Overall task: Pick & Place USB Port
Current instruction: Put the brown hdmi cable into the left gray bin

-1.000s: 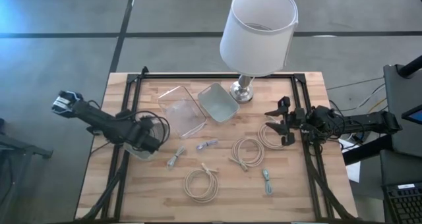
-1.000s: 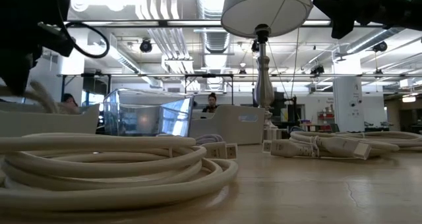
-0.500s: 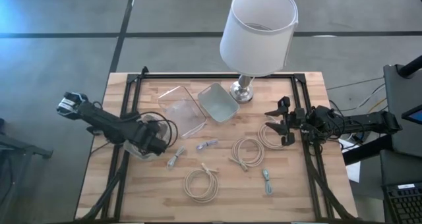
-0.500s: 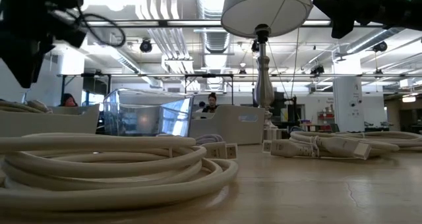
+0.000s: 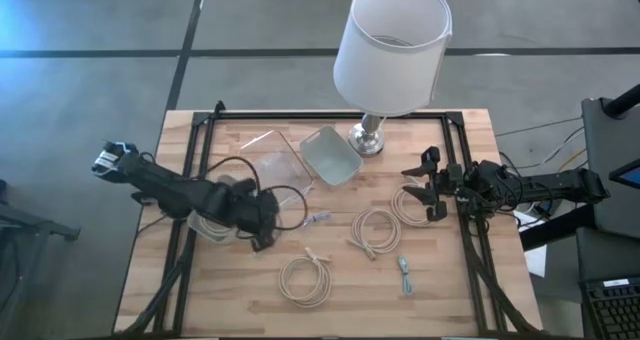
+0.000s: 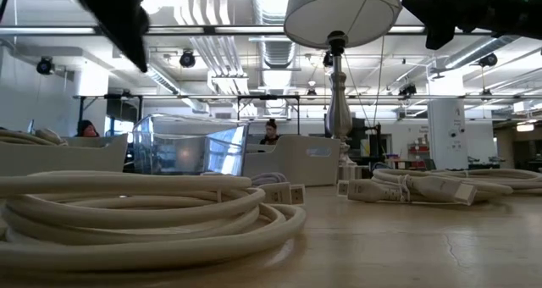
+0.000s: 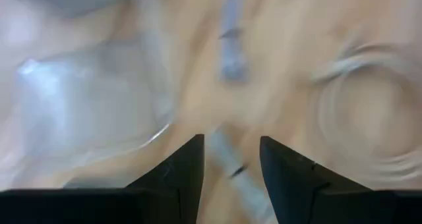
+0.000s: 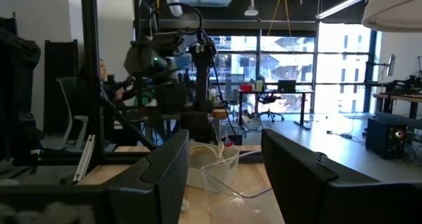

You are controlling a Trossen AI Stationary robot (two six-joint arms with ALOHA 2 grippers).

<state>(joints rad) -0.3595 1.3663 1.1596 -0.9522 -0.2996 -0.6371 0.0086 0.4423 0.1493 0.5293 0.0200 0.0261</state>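
Note:
My left gripper [image 5: 264,232] hangs open above the table's left middle, pointing steeply down. In its wrist view a small grey USB cable [image 7: 227,163] lies on the wood below the gap between its fingers [image 7: 231,168]. A second grey cable [image 5: 316,220] lies farther right, also blurred in the wrist view [image 7: 232,53]. A teal cable [image 5: 404,276] rests near the front. A cream cable lies in the white bin [image 5: 200,226] at the left. My right gripper [image 5: 428,188] waits open at the right edge, off the table.
Cream cable coils lie at the front [image 5: 305,280], the middle [image 5: 375,230] and the right [image 5: 410,206]. A clear box [image 5: 275,166], a grey-green bin [image 5: 330,156] and a lamp [image 5: 390,50] stand at the back. People sit in the room beyond.
My left gripper has swung from over the white bin toward the table's right, risen a little and tipped. It now stands over the small grey cable. The cream cable stays in the bin. My right arm has kept still.

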